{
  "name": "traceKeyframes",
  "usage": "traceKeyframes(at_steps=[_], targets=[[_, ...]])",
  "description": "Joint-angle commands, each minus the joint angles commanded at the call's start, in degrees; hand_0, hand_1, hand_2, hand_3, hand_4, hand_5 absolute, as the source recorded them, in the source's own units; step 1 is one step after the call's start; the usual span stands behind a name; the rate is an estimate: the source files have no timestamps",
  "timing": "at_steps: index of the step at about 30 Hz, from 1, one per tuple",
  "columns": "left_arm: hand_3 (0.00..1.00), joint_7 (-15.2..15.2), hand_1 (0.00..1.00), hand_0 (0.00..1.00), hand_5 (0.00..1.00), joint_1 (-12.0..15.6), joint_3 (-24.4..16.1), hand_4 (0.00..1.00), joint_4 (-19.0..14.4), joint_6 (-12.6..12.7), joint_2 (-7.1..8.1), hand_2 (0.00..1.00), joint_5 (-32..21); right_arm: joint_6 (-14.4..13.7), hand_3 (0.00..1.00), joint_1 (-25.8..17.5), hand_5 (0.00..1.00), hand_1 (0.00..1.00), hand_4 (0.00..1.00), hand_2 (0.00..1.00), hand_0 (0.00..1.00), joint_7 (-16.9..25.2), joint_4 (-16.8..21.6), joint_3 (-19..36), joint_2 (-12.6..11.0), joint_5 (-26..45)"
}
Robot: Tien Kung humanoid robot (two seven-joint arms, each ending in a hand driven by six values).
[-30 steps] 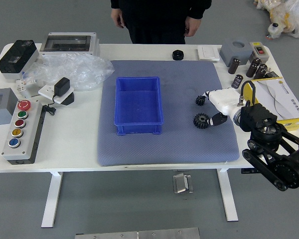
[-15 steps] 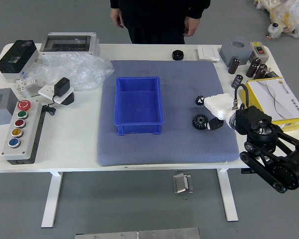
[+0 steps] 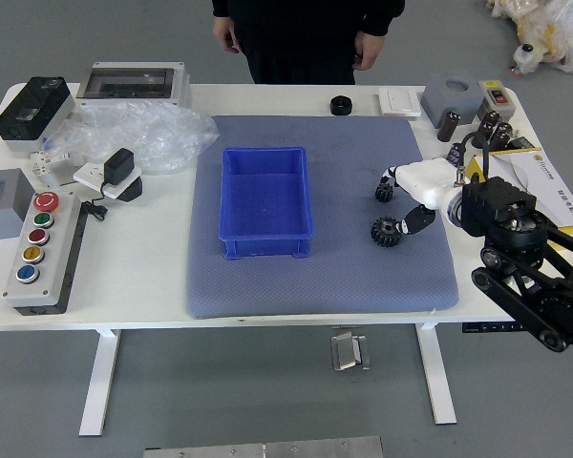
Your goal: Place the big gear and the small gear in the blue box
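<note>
In the head view, the robot's right hand (image 3: pixel 428 186) has drawn back a little from the big gear (image 3: pixel 385 232) and sits slightly higher in the frame. It holds nothing: the thumb stands apart from the fingers, its tip just beside the big gear. The small gear (image 3: pixel 384 194) lies by the fingertips, right of centre. Both gears are outside the blue box (image 3: pixel 265 247), so the grasp probably needs another try. The person's hands (image 3: pixel 368 52) hang at top.
</note>
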Motion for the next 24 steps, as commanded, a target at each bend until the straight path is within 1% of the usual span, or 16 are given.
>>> traceKeyframes(at_steps=[5,10,14,24], targets=[[0.823,-0.03,0.821,0.850,0.302,-0.05,0.11,0.680,0.00,0.03,0.10,0.799,-0.02,1.10,0.842,-0.41,0.221,0.664,0.844,0.761,0.744,-0.55,0.52,-0.30,0.39,0.41],[0.823,-0.02,0.821,0.850,0.302,-0.06,0.28,0.680,0.00,0.06,0.18,0.799,-0.08,1.08,0.842,-0.82,0.221,0.664,0.844,0.760,0.744,-0.57,-0.13,-0.55,0.92,0.48],[0.823,-0.04,0.821,0.850,0.302,-0.13,0.36,0.680,0.00,0.03,0.12,0.799,-0.03,0.22,0.841,-1.14,0.232,0.663,0.848,0.759,0.743,0.01,-1.31,-1.01,1.29,0.49],[0.822,-0.06,0.820,0.850,0.302,-0.20,0.55,0.680,0.00,0.05,0.04,0.799,-0.14,-3.41,0.835,-1.06,0.236,0.659,0.849,0.753,0.742,2.42,-4.82,-1.78,1.64,1.23]])
